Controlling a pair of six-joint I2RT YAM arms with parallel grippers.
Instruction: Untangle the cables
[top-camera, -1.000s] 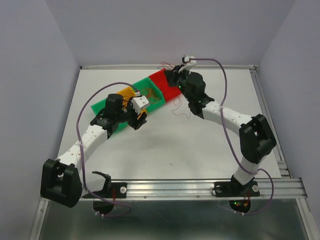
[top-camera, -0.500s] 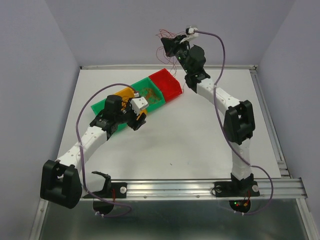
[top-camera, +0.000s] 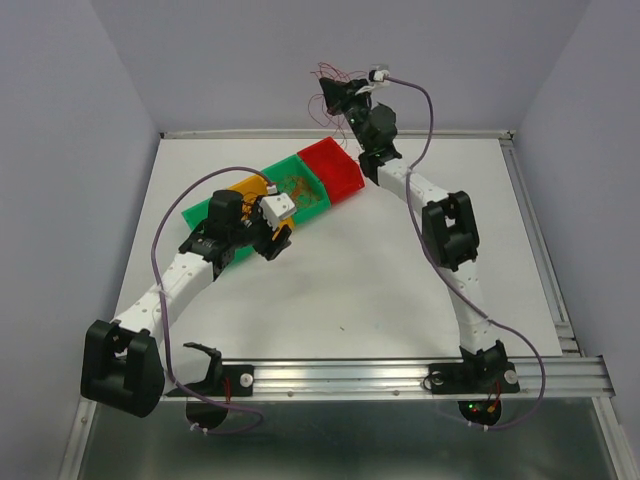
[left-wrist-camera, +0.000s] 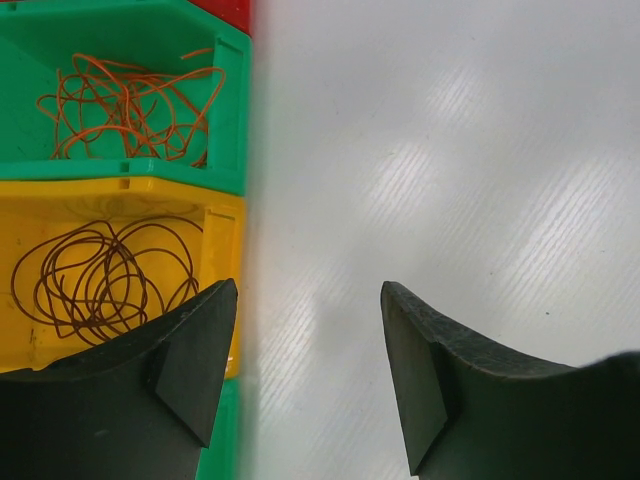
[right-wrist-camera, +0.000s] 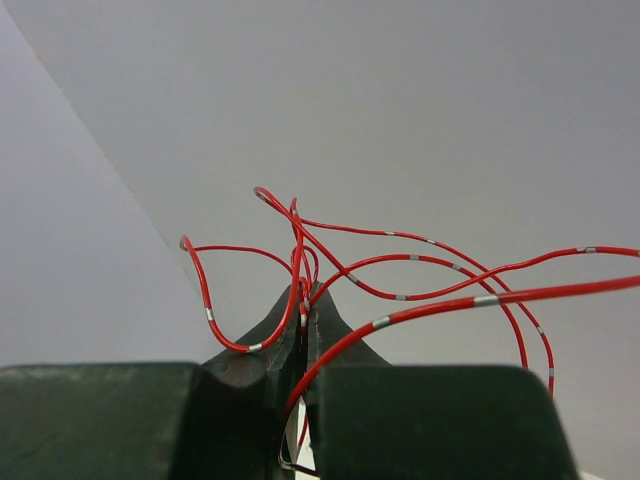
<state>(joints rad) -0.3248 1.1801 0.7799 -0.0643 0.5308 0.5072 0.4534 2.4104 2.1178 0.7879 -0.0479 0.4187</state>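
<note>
My right gripper is raised high over the table's back edge, above the red bin. It is shut on a bunch of thin red cables. In the right wrist view the red cables loop out of the closed fingertips of the right gripper against the wall. My left gripper stands open over bare table beside the bins, and the left wrist view shows nothing between its fingers, the left gripper. Orange cables lie in a green bin. Brown cables lie in a yellow bin.
The bins form a slanted row: red at the back, then green, yellow and another green one partly under the left arm. Walls close in the table on three sides. Thick lilac cables arc from both arms.
The right arm has risen from the red bin towards the back wall, lifting the red cables clear of the table. The left arm has not moved.
</note>
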